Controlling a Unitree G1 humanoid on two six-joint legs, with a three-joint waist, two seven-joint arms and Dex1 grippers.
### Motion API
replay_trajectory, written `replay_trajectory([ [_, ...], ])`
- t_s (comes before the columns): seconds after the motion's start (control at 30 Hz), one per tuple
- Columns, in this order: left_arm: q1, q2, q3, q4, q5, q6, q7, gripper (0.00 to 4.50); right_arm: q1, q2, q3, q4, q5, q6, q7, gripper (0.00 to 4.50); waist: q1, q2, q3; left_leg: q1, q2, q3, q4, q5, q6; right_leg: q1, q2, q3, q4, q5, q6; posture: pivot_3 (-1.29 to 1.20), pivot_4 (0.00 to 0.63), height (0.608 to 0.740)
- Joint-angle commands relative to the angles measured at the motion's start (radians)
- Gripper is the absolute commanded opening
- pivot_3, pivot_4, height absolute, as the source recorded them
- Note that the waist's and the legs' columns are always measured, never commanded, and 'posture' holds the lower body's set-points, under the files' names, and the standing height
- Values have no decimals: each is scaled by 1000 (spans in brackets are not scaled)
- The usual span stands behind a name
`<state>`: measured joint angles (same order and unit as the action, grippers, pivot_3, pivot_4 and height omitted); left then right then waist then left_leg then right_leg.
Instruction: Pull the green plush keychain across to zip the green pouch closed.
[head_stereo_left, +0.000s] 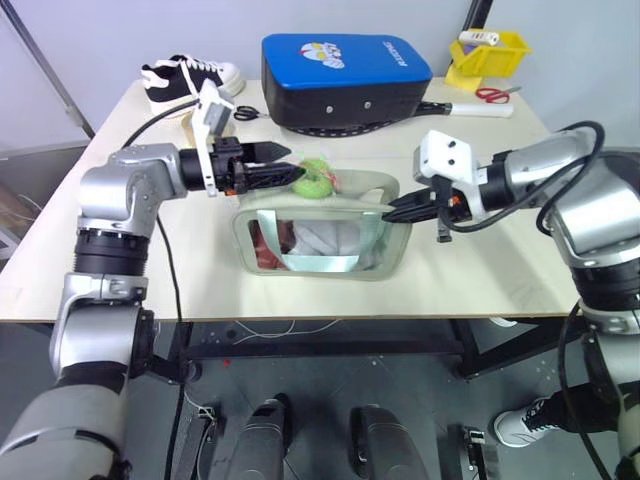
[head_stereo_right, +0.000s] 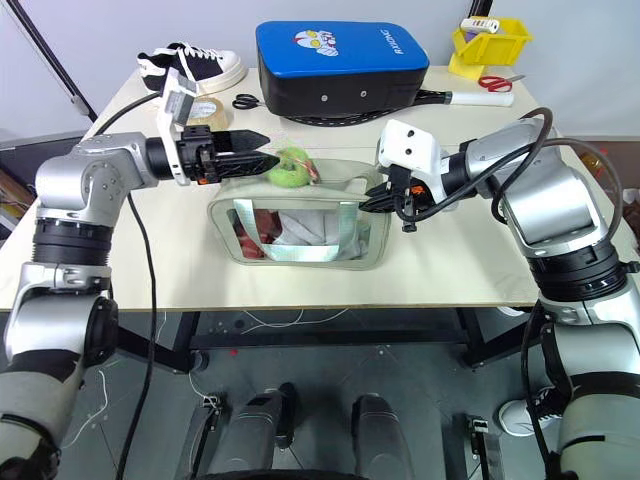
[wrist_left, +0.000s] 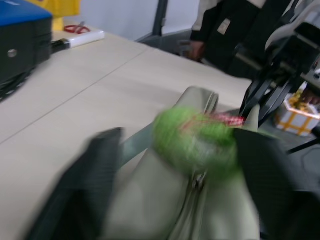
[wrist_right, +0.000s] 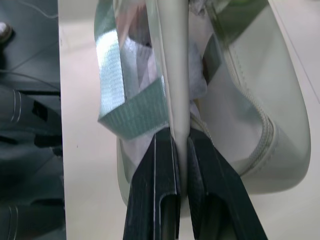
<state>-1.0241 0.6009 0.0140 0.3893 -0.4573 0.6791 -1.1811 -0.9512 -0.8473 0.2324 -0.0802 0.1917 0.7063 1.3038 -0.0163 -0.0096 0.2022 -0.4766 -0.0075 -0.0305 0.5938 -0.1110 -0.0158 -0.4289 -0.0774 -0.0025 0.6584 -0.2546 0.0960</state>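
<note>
The pale tabletop (head_stereo_left: 480, 270) carries the biggest item at its far side, a blue-and-black hard case (head_stereo_left: 345, 80), with a black sneaker (head_stereo_left: 190, 75) toward the far left corner and a yellow bin (head_stereo_left: 490, 52) with red-handled scissors (head_stereo_left: 492, 95) toward the far right. In front of the case stands the green pouch (head_stereo_left: 320, 235), upright, its clear window facing the robot and its top edge running between the two arms. The right gripper (head_stereo_left: 392, 212) is clamped on the pouch's right end, its fingers (wrist_right: 155, 195) nearly together with a thin fold of the pale fabric pinched between them. The left gripper (head_stereo_left: 295, 172) points level at the pouch's top, and its fingers (wrist_left: 95, 175) stand wide apart on either side of the green plush keychain (head_stereo_left: 315, 180), which sits near the middle of the top edge; no contact with the plush is visible. Judged from this, the zip is about half closed and the pull is partly done. The main risk is that the fingers close on fuzz alone and slide off the soft plush when pulled. Another is that the right pinch, on so little fabric, gives way and the whole pouch drags along.
</note>
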Motion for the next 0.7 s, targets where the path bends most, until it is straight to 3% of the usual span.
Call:
replay_trajectory([
  [0.03, 20, 80, 34, -27, 17, -38, -19, 4420, -24, -10, -19, -28, 11, 0, -6, 0, -1, 0, 0, 0, 1, 0, 0, 0, 0, 0, 0, 0, 0, 0, 0, 0, 150, 724],
  [0.2, 137, 200, 70, -120, -43, -24, -130, 4420, -23, -8, -17, -26, 11, -1, -9, 0, -2, 0, 0, 0, 2, 0, -1, 0, 0, -1, -1, 0, 0, -2, -3, 0, 150, 724],
  [0.37, 259, 214, 60, -222, -44, -50, -137, 4420, -25, -7, -15, -23, 12, -4, -6, 0, 5, 0, 0, 0, 2, 1, -1, -1, -2, 0, -4, 0, -3, -1, -5, 0, 150, 724],
  [0.43, 283, 191, 52, -240, -37, -70, -112, 3875, -29, -6, -13, -19, 10, -5, -5, 0, 4, 0, 0, 0, 3, 2, -1, -2, -3, 0, -5, 0, -3, -1, -5, 0, 150, 724],
  [0.5, 293, 178, 41, -254, -31, -79, -101, 3056, -33, -5, -11, -15, 9, -5, -3, 0, 4, 0, 0, -1, 3, 2, -1, -2, -3, 0, -5, 0, -3, -1, -5, 0, 150, 724],
  [0.7, 308, 164, 19, -264, -1, -102, -73, 11, -38, -3, -14, -16, 7, -5, -8, 0, 3, 0, 0, -1, 3, 2, -1, 0, 0, 0, -4, 0, -3, -1, -5, 0, 150, 724],
])
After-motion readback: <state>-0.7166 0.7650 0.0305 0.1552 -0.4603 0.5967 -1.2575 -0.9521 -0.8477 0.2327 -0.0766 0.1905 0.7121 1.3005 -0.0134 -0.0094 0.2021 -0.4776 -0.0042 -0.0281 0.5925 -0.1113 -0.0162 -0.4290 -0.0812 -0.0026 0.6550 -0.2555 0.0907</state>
